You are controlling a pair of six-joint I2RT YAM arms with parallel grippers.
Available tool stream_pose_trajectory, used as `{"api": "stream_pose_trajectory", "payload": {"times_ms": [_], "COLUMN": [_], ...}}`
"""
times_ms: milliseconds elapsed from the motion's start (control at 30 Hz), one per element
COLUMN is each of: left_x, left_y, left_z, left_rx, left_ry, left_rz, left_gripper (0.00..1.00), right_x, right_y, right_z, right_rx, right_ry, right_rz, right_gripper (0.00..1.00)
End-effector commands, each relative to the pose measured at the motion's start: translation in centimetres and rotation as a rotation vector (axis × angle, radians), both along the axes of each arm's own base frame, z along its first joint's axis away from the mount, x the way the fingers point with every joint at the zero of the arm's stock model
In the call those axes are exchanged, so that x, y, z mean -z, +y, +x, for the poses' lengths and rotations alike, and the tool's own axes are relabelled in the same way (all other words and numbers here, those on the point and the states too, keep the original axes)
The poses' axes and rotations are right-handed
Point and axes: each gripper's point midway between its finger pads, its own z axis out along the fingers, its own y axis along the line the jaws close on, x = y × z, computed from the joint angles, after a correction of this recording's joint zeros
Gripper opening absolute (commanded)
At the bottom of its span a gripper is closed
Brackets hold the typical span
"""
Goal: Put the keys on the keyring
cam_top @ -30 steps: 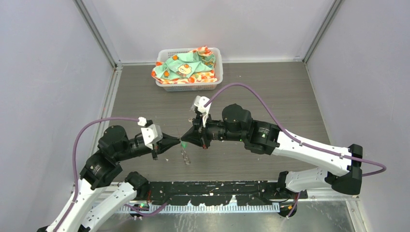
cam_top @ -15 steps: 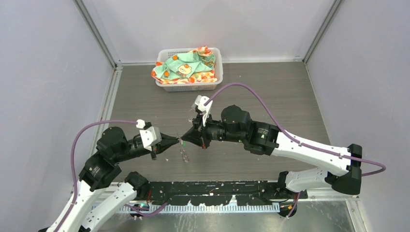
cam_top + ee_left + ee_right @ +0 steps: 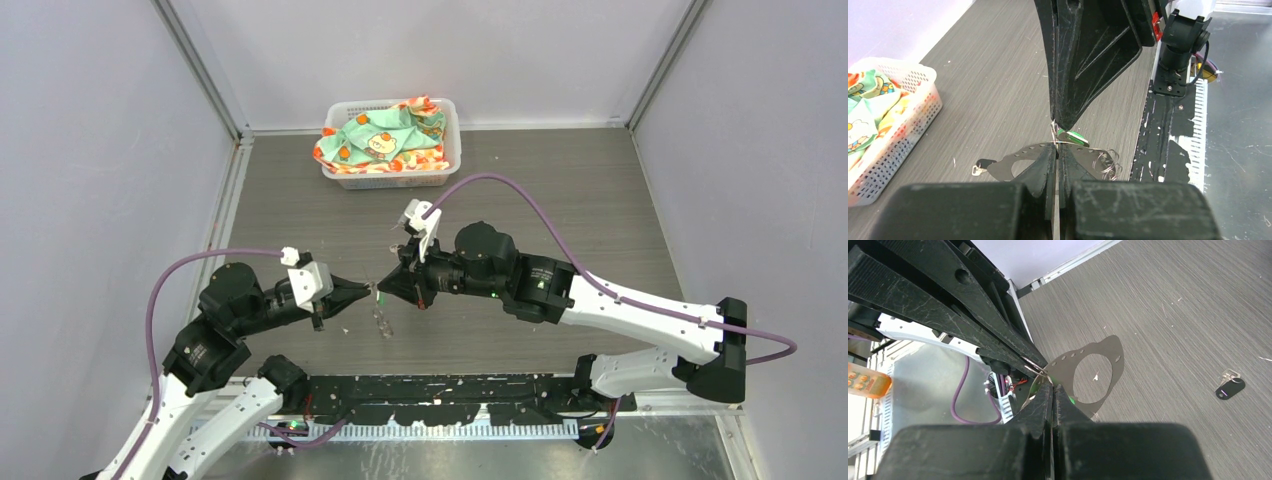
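Observation:
My left gripper (image 3: 366,290) and right gripper (image 3: 383,289) meet tip to tip above the table, both shut. The green key (image 3: 1073,136) hangs at the right gripper's tip. A thin wire runs from it across the pinched tips of the left gripper (image 3: 1056,149). Under the tips the flat silver-grey keyring (image 3: 1008,162) hangs in the air, with small holes along its edge, and shows past the right gripper (image 3: 1053,387) as the keyring (image 3: 1108,365). The black key (image 3: 983,165) lies loose on the table. Thin wire coils (image 3: 1105,162) rest on the keyring's near side.
A white basket (image 3: 450,140) full of patterned cloth stands at the back of the table. The black mounting rail (image 3: 440,385) runs along the near edge. Grey walls close in the left, right and back sides.
Both arms have stayed almost in place. Their tips stay joined and both grips are unchanged.

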Motion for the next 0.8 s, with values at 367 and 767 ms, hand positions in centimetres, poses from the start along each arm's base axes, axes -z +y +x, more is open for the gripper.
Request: {"api": "stream_pose_trajectory", "payload": {"times_ms": [367,767], "left_x": [-3.9,-5.6], "left_y": [-0.8,-1.5], "left_z": [-1.2,-3.0], "left_rx": [0.064,0.16], "left_ry": [-0.035,0.005], "left_rz": [-0.128,-0.172], "left_gripper": [0.0,0.0], "right_x": [0.2,-2.8], "right_y": [-0.9,-3.2], "right_z": [1.9,1.1], "right_rx": [0.091,-0.021], "right_ry": [0.014,-0.015], "right_rz": [0.072,0.128], "right_gripper": [0.01,0.48]}}
